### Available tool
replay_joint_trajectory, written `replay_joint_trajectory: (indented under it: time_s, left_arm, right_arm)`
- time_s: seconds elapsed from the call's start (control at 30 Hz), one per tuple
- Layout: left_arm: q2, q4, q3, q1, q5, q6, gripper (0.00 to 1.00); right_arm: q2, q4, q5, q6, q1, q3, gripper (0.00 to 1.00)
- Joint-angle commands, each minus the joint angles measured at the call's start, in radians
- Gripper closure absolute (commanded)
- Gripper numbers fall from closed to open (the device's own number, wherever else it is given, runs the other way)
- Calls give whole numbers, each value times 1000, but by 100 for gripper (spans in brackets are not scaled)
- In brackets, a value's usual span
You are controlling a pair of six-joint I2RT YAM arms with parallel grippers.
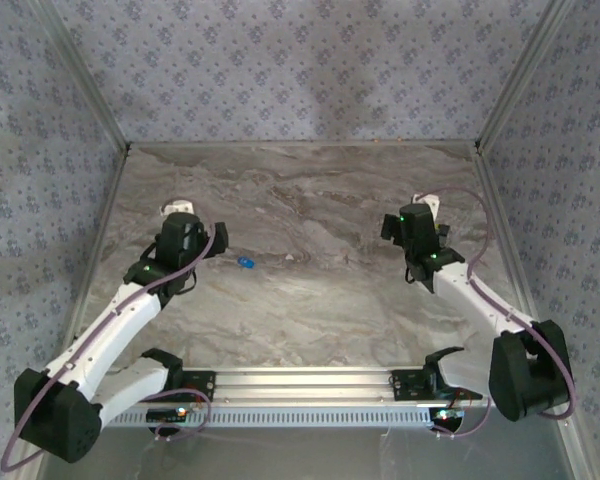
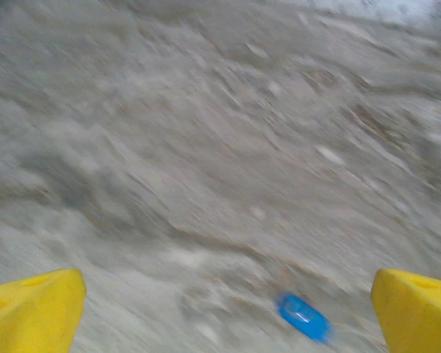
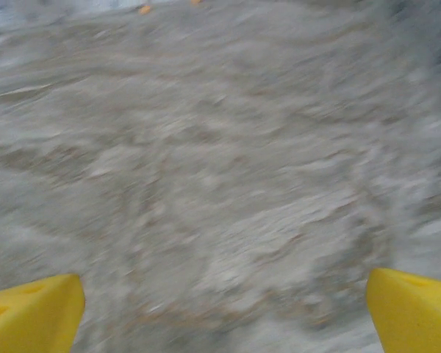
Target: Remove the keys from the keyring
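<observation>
Currently, my left pincer [image 2: 224,312] stands wide open above the bench [image 1: 310,300], its yellow pads [image 2: 29,312] well apart and gripping nothing. The keys [image 2: 303,318], one small blue bunch, lie on the bench between those pads, closer to the right one, and nearer the bench's left edge than its right. My right pincer [image 3: 224,312] is likewise spread wide, toward the bench's right edge.
</observation>
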State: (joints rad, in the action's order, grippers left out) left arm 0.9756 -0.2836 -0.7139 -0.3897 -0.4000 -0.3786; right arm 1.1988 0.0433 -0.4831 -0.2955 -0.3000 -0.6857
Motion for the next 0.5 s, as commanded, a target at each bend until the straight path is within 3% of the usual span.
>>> replay_joint_trajectory:
  time_s: [0.0,0.1,0.17,0.23,0.33,0.4,0.47]
  left_arm:
    - [-4,178,103,78,-245,195,1]
    - [20,358,196,213,-159,199,1]
    - [83,490,248,268,-156,214,1]
    - [163,599,271,301,-138,231,1]
    - [286,850,326,314,-95,262,1]
    - [359,1031,366,311,-102,274,1]
    - [409,1125,373,308,-23,330,1]
  right_arm:
    - [58,-104,-219,147,26,54,0]
    - [116,-309,-211,177,62,144,0]
    - [161,-502,-189,214,80,219,0]
    - [194,-587,-202,241,96,232,0]
    - [218,-703,-88,295,131,259,0]
    - [255,-841,61,320,181,310,0]
    - [271,-900,167,332,234,332,0]
